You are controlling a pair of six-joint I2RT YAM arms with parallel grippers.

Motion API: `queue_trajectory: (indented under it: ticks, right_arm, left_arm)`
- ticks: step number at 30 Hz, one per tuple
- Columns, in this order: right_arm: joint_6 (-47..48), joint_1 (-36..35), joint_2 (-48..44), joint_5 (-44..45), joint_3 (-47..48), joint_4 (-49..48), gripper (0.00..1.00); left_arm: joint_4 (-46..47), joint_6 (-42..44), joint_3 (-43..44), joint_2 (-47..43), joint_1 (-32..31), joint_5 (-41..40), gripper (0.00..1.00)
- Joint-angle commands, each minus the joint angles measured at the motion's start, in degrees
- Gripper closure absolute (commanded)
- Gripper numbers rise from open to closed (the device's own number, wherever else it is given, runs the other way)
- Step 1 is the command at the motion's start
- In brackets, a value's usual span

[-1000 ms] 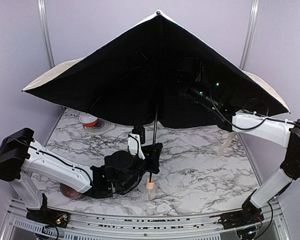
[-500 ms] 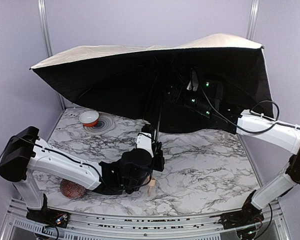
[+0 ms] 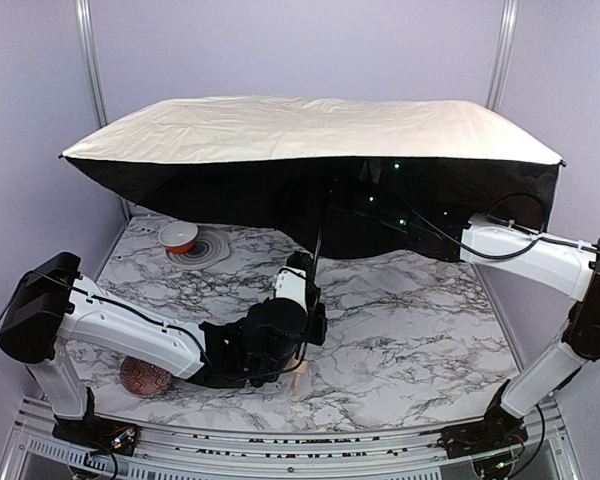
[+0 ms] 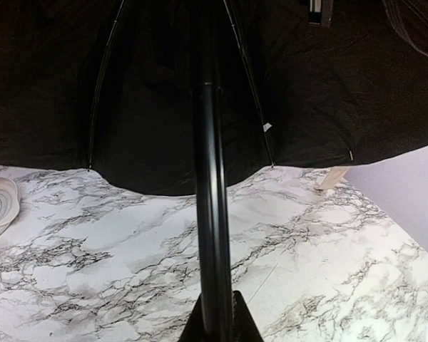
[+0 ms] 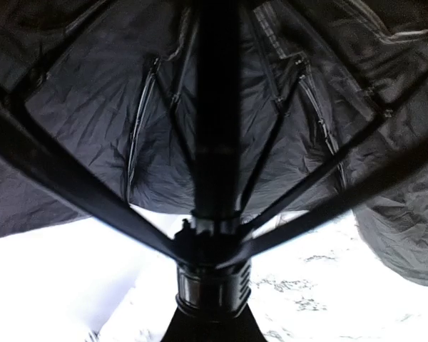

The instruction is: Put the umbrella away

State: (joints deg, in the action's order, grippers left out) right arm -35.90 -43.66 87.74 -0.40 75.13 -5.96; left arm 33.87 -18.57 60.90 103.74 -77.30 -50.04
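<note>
The umbrella (image 3: pixel 310 130) is open, its cream-beige top spread wide above the table's far half and its black underside facing down. Its thin black shaft (image 3: pixel 317 250) runs down to my left gripper (image 3: pixel 302 300), which is shut on the shaft just above the handle. In the left wrist view the shaft (image 4: pixel 212 214) rises from between the jaws of my left gripper (image 4: pixel 217 324). My right gripper is hidden under the canopy in the top view. In the right wrist view my right gripper (image 5: pixel 212 317) is shut on the runner (image 5: pixel 212 285), where the ribs meet.
A red patterned ball (image 3: pixel 145 378) lies by the left arm at the near left. A red-and-white bowl (image 3: pixel 178 236) sits beside a ringed disc (image 3: pixel 205 247) at the far left. A pale wooden piece (image 4: pixel 333 178) lies at the far right. Walls stand close round the canopy.
The canopy has tipped over: its black underside faced the camera, and now its cream top shows, lying nearly level. My left gripper has turned slightly along with the shaft.
</note>
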Motion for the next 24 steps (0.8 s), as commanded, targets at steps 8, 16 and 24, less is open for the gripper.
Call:
queue_trajectory:
  ticks: [8, 16, 24]
  right_arm:
    - [-1.51, 2.00, -3.61, -15.95, 1.25, -11.95, 1.00]
    - [-3.77, 1.02, -5.42, -21.24, -0.85, -20.27, 1.00]
    - [-3.42, 0.32, -5.51, -21.92, -0.72, -20.72, 1.00]
  left_arm:
    - [5.05, -5.77, -7.87, -9.06, 2.36, 11.87, 0.47]
    - [12.77, -1.91, -12.56, -13.32, 2.77, 22.85, 0.35]
    - [15.04, -3.21, -9.77, -10.55, 2.77, 27.48, 0.59]
